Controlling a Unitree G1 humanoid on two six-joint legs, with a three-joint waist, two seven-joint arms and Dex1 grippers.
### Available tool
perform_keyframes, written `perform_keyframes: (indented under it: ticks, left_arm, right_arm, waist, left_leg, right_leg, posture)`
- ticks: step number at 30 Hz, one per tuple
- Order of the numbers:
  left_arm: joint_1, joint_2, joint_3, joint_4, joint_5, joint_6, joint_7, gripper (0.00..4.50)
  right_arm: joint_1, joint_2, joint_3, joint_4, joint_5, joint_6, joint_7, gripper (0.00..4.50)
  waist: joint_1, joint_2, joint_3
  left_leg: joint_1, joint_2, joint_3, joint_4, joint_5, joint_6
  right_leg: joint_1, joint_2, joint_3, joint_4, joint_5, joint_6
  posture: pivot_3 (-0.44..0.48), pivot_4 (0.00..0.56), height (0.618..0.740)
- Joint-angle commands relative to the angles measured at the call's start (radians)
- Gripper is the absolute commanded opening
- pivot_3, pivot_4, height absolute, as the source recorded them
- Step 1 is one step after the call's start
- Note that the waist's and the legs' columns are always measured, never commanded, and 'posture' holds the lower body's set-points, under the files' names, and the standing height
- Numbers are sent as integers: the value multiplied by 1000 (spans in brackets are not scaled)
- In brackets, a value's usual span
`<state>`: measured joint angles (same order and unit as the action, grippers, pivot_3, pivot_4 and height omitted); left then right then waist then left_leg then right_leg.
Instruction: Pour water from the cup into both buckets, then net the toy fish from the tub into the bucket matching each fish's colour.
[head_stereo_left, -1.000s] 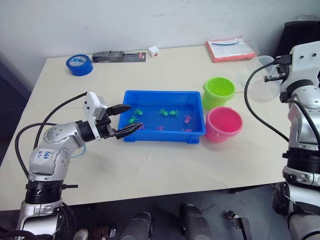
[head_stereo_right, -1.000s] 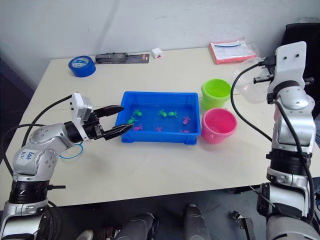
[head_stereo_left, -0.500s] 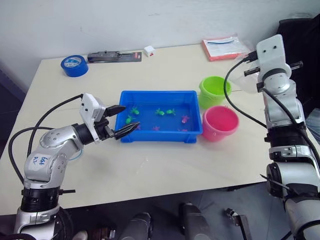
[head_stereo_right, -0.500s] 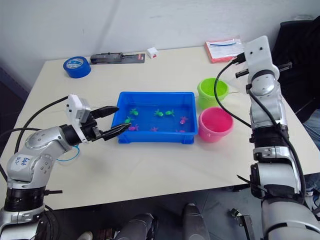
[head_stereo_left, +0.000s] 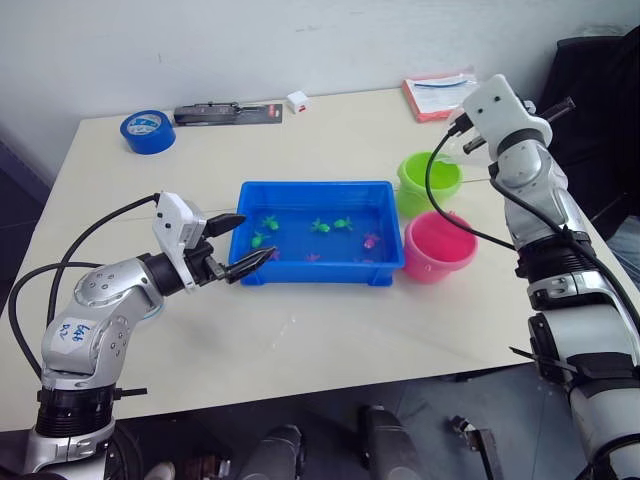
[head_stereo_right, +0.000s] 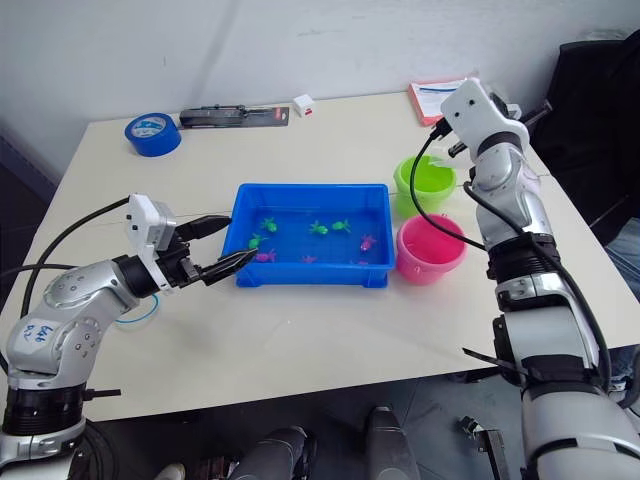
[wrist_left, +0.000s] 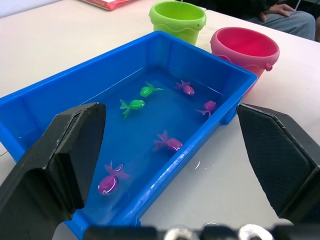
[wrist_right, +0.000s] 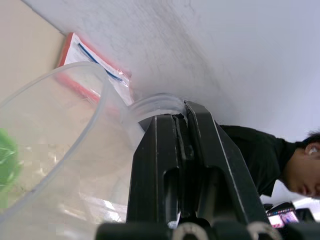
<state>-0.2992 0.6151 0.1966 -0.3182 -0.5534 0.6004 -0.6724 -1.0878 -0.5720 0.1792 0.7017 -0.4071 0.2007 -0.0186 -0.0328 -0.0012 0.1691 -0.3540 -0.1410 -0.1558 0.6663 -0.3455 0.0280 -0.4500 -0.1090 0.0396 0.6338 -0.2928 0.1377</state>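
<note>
The blue tub sits mid-table with water and several tiny green fish and pink fish in it. My left gripper hovers open at the tub's left end, empty, its fingers wide apart. To the tub's right stand the green bucket and, nearer, the pink bucket. My right gripper is shut on the rim of the clear cup, which is tipped just above the green bucket. A thin blue hoop, possibly the net, peeks from under my left forearm.
At the table's back lie a blue tape roll, a black tool, a small white block and a red-edged packet. A person in dark clothes sits beyond the table's right side.
My right arm has swung inward with the cup, from beyond the table's right edge to just over the green bucket. The left gripper has stayed open by the tub.
</note>
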Motion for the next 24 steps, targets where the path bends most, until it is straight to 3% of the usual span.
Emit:
perform_keyframes:
  ticks: [1,24]
  left_arm:
    - [8,7,33,-52,-26,-4,5,4500]
    - [26,9,50,-66,-34,-16,-3,4500]
  right_arm:
    - [-44,-10,14,-14,-48,-38,-28,663]
    - [-45,-39,121,1,-252,-107,-87,663]
  waist:
    - [-1,0,0]
    - [-4,0,0]
  left_leg:
    - [0,0,0,0,0,0]
    - [-1,0,0,0,0,0]
  right_leg:
    - [0,0,0,0,0,0]
    - [-1,0,0,0,0,0]
  posture:
    - [0,150,740]
    - [0,150,740]
